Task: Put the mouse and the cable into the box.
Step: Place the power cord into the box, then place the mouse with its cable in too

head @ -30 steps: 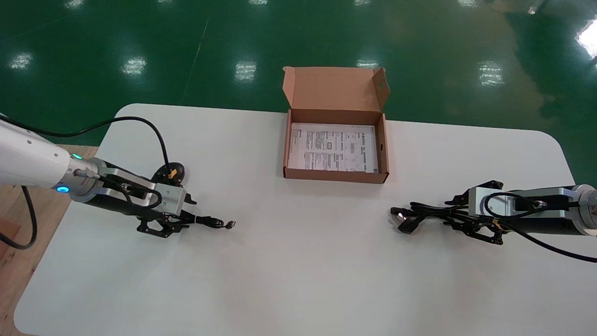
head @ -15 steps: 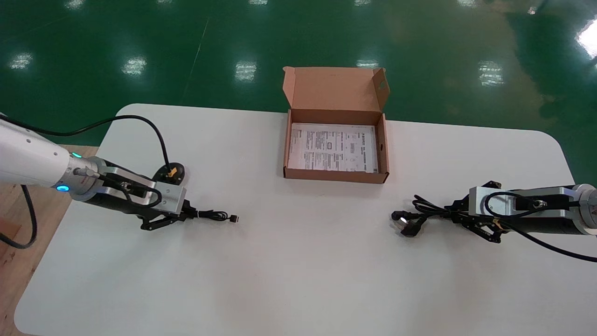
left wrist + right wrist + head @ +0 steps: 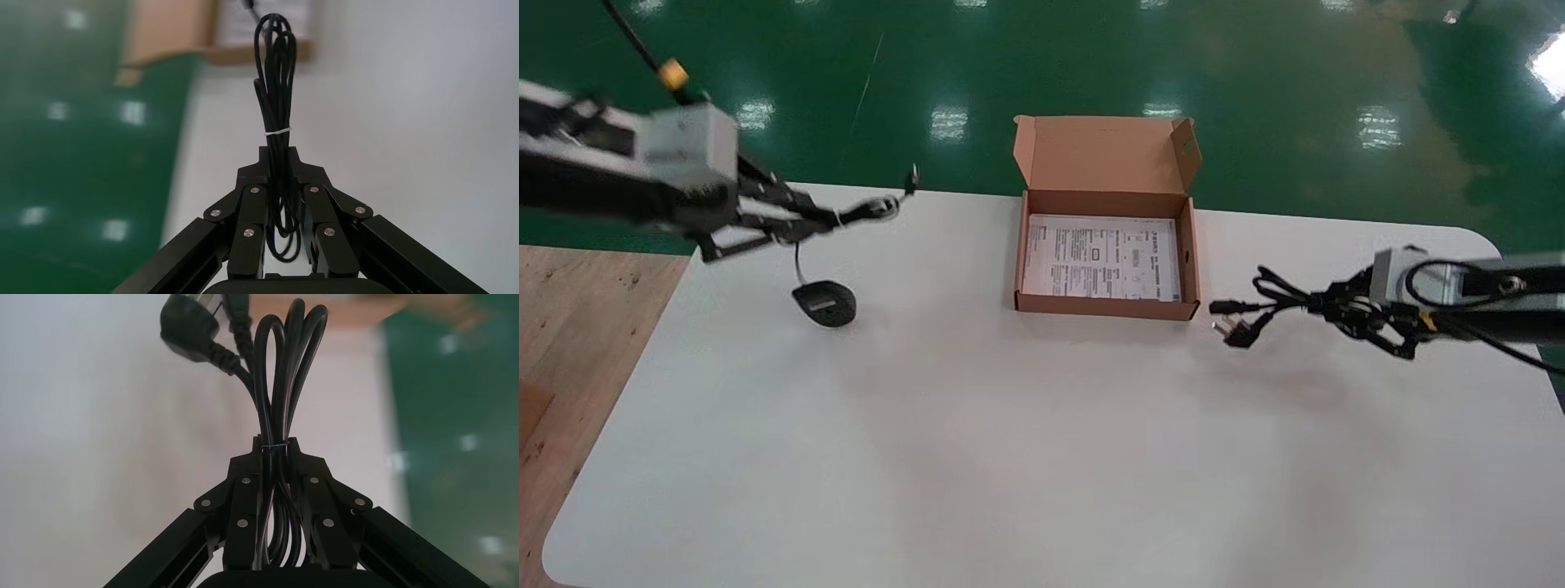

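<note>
1. The left end effector (image 3: 829, 217) is clenched on the mouse's bundled cord (image 3: 276, 92), held above the far left corner of the desk (image 3: 1009, 449).
2. The mouse (image 3: 824, 304) sits below it at the end of a short loose run of cord. I cannot tell whether it hangs free or rests on the desk.
3. The right end effector (image 3: 275, 447) grips the folded cable (image 3: 287, 373) at its tie, in the air just right of the box (image 3: 1103, 307).
4. Handling, as I judge it:
   - Both bundles are light and limp. They will droop and swing, so the tied middle is the sound place to hold.
   - The mouse is rigid, smooth and heavier than its cord, and will pendulum if carried by the cord.
   - The cable is thicker and springier, and its plug (image 3: 1238, 333) weighs down the free end.
5. Direction:
   - The cord's long axis runs out from the fingers toward the box, its tip raised.
   - The cable's long axis also points at the box, plug end leading and sagging near the box's near right corner.
6. The box lies open at the far middle, with a printed sheet (image 3: 1101, 260) inside.
</note>
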